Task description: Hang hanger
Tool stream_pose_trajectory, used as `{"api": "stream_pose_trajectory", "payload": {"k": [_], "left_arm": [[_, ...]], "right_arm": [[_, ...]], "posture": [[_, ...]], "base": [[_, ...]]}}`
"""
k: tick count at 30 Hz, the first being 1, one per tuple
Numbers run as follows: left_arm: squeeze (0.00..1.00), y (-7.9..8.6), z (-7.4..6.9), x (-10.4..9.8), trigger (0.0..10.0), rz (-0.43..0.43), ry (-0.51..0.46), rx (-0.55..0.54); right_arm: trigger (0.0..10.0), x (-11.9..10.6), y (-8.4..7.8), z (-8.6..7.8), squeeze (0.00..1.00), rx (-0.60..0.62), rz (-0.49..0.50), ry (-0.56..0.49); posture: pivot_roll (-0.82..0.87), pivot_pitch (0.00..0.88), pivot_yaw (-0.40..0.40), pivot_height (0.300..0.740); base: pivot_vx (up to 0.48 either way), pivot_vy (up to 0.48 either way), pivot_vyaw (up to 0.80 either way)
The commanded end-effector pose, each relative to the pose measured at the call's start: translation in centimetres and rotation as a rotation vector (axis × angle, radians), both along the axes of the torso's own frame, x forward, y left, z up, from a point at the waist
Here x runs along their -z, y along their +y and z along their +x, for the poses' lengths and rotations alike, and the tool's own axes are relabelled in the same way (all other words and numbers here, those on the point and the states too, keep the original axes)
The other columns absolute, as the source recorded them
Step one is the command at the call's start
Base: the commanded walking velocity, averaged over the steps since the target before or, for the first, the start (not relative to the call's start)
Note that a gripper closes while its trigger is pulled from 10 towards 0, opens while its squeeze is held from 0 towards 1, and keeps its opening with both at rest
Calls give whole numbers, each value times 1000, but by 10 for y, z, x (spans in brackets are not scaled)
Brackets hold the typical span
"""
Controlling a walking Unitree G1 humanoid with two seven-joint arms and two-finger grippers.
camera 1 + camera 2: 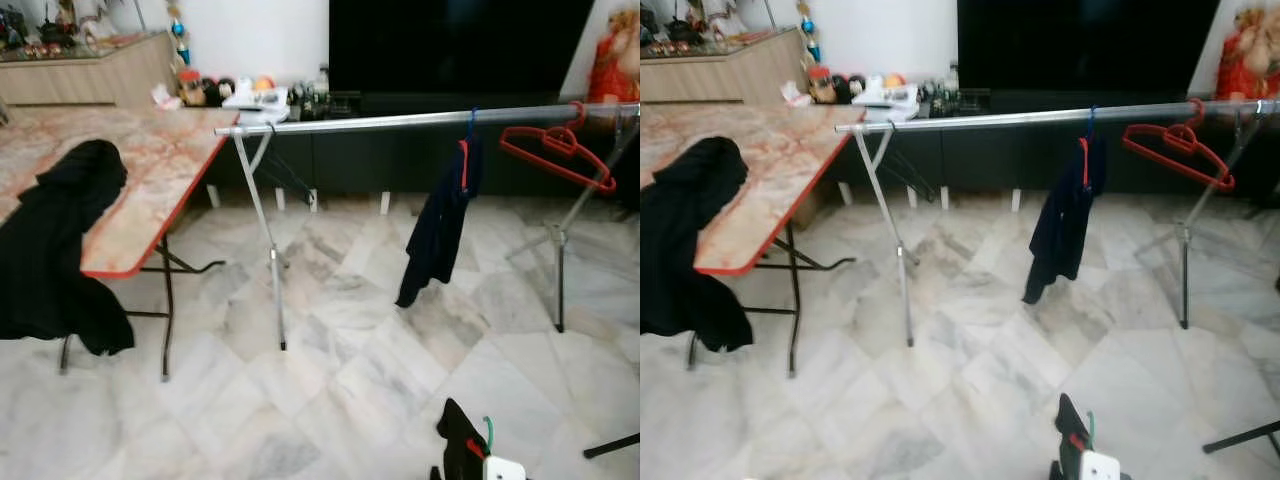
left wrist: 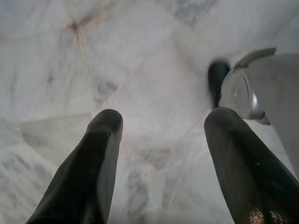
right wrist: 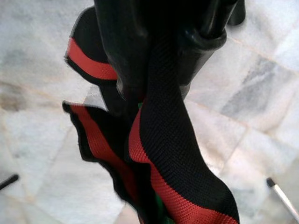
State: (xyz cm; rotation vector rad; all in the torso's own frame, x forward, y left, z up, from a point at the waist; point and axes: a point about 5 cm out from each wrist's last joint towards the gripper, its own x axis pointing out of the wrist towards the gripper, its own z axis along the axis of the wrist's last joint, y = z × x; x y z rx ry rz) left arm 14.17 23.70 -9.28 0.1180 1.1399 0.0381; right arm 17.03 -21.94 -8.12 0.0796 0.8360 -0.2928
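Right hand (image 3: 163, 56) clenched on my black garment with red trim (image 3: 173, 154), green hanger (image 1: 488, 432) inside; left hand (image 2: 161, 126) released above marble floor (image 2: 140, 70).

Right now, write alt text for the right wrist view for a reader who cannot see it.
The right gripper holds black knit fabric with red stripes, pinched between its black fingers so that it hangs in folds, with a bit of green showing in the folds. Behind it is a white and grey marble floor.
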Motion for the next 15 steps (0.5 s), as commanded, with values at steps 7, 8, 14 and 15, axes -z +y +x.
{"api": "stream_pose_trajectory", "payload": {"k": [7, 8, 14, 15], "left_arm": [[0, 4, 11, -5, 10000, 10, -41, -2], [0, 4, 11, -5, 10000, 10, -44, -4], [0, 4, 12, -6, 10000, 23, -52, 3], [0, 4, 12, -6, 10000, 24, -53, 3]], "right_arm": [[10000, -4, 4, 9, 0, -2, 6, -32], [10000, -4, 4, 9, 0, -1, 6, -32], [10000, -5, 3, 11, 0, 5, 1, -48], [10000, -5, 3, 11, 0, 6, 1, -48]], "posture": [[-39, 0, 45, 740], [-39, 0, 45, 740], [-41, 0, 44, 740], [-41, 0, 44, 740]], "base": [[0, 0, 0], [0, 0, 0], [0, 0, 0], [0, 0, 0]]}}
